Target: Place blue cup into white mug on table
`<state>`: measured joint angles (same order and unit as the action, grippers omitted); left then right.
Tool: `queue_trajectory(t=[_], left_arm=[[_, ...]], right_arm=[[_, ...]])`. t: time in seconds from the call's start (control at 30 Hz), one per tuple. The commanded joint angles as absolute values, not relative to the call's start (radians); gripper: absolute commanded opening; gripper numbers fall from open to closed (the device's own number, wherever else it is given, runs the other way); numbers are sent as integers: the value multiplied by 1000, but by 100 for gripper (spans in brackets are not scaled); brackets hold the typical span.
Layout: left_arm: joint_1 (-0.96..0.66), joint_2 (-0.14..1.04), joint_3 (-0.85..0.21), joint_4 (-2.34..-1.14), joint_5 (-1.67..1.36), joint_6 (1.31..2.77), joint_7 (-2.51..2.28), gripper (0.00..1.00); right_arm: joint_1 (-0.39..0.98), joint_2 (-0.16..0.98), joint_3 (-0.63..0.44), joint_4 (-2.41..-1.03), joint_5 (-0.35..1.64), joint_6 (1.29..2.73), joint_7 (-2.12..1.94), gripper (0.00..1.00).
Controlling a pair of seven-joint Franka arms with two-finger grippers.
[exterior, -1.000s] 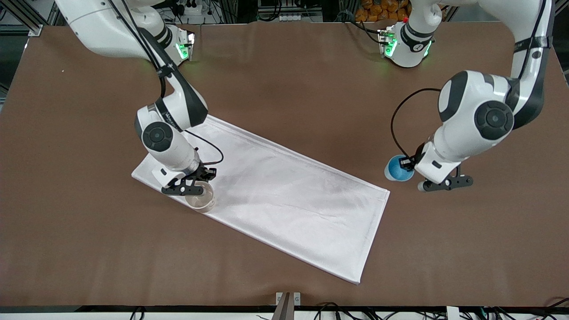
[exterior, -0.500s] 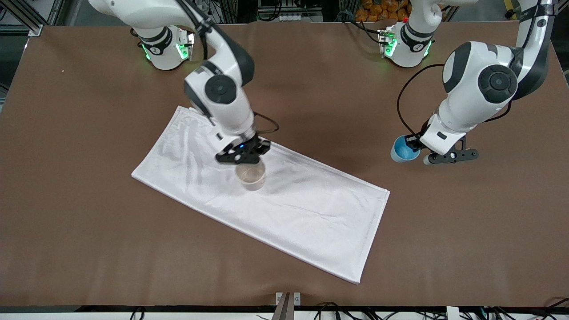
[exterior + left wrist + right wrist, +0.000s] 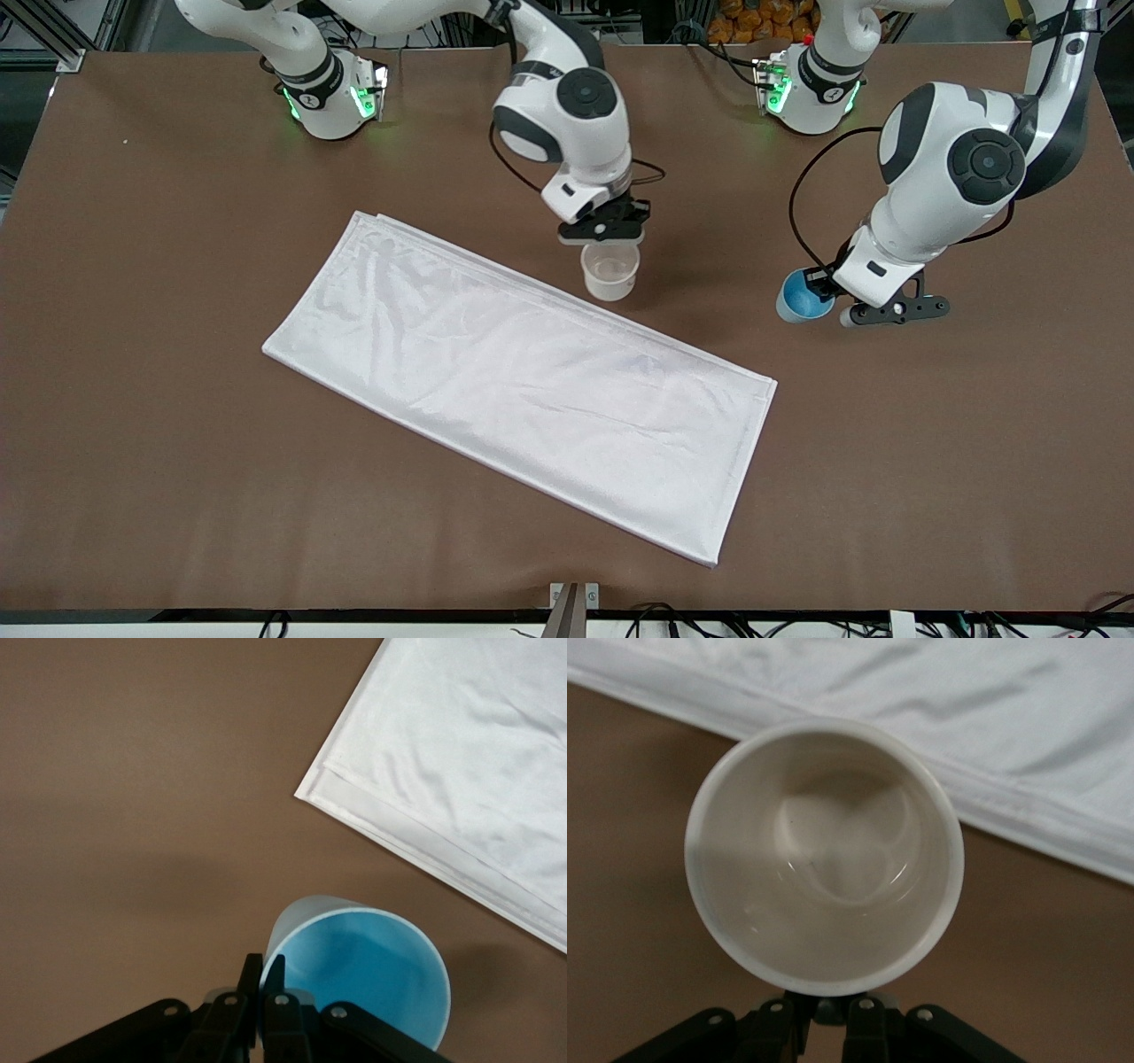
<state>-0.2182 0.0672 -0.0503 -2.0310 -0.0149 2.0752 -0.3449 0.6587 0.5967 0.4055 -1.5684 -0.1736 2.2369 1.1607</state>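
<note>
**Both Cups Held Aloft, Well Apart Over the Table**

While each arm carries one vessel, the largest thing in sight is the table (image 3: 142,425), a flat brown surface that fills almost the whole front view. On it lies the white cloth (image 3: 523,381), a long rectangle set at a slant, with one end toward the right arm's end of the table and its lowest corner nearer the front camera.

Next in size are the two arms. From its base the right arm reaches out over the middle of the table, and the left arm bends down over bare brown surface at its own end.

The white mug (image 3: 610,271) hangs upright from the right gripper (image 3: 605,232), whose jaws are pinched together on the mug's wall or handle; the exact spot is hidden. It is over the cloth's edge that lies toward the arms' bases, partly above white fabric and partly above brown surface. Its pale interior (image 3: 824,855) holds nothing.

The blue cup (image 3: 803,298) is slightly smaller. It hangs from the left gripper (image 3: 890,310), tipped somewhat, over bare table just off the cloth's corner. In the left wrist view the fingers (image 3: 251,992) are clamped on the cup's rim, one inside and one outside the wall.
</note>
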Motion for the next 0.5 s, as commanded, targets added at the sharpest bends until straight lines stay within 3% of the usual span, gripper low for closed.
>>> queue_trajectory(t=[0.0, 0.47], left_arm=[[-221, 41, -57, -2056, -18, 2088, -330, 0], [-221, 41, -60, -2057, -18, 2086, -331, 0]], right_arm=[[736, 672, 382, -1506, -206, 2282, 1200, 0], [819, 753, 353, -1503, -248, 2359, 1239, 0]])
